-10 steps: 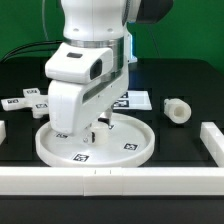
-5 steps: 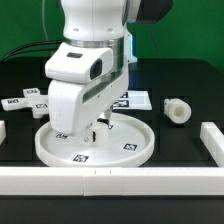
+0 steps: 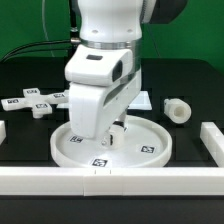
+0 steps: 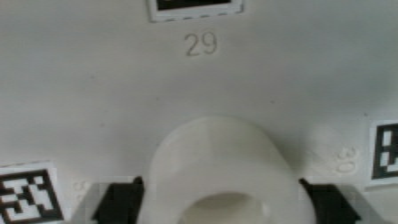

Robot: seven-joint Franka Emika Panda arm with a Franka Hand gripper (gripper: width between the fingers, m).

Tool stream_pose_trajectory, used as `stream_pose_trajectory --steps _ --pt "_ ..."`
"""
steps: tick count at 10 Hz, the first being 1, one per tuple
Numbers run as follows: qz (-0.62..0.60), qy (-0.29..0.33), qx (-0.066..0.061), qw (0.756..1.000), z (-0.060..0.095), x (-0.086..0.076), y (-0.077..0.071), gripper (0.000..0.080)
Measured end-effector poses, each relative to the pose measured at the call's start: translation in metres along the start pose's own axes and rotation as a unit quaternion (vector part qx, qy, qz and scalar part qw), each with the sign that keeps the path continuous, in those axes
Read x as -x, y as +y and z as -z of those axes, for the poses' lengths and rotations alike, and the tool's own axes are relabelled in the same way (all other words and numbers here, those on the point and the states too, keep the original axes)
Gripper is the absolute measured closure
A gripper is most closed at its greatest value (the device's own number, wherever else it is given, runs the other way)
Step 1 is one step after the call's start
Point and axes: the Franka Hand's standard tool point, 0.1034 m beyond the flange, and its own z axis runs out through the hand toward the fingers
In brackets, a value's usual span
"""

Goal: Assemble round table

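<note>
Shift: the arm and the round disc [image 3: 152, 150] have both slid toward the exterior view's right since half a second ago. The other parts lie where they were.
Hand: the hand [image 3: 113, 134] is low over the middle of the disc, under the bulky white wrist.
Grip: in the wrist view the two dark fingers [image 4: 121, 200] sit tight against either side of a rounded white hub [image 4: 217, 160] rising from the disc's floor, so the hand [image 4: 217, 204] is pinching the disc by that hub.
Round disc: it lies flat on the black tabletop [image 3: 190, 70], at the near middle, with its rim up. Square tags face up on its floor, and the number 29 is printed near one of them.
Leg: the short cylindrical leg [image 3: 177, 110] lies on its side at the exterior view's right, well apart from the disc.
Foot: the cross-shaped foot [image 3: 35, 103] lies flat at the exterior view's left, farther back than the disc and clear of it.
Marker board: the marker board [image 3: 141, 99] is partly hidden behind the arm.
Bars: one long white bar [image 3: 110, 181] runs along the near edge, just in front of the disc. Another bar [image 3: 212, 141] lies at the exterior view's right.
</note>
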Motion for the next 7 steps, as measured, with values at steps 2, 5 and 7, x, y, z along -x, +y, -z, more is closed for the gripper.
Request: stream_pose_trajectory --steps 2,5,7 --pt "0.009 0.005 0.0 1.0 0.0 -0.016 0.0 0.0392" --pt "0.002 0.005 -0.002 1.0 0.0 -0.033 -0.007 0.0392" --pt "-0.001 0.003 -0.009 1.0 0.0 -0.043 -0.011 0.0392"
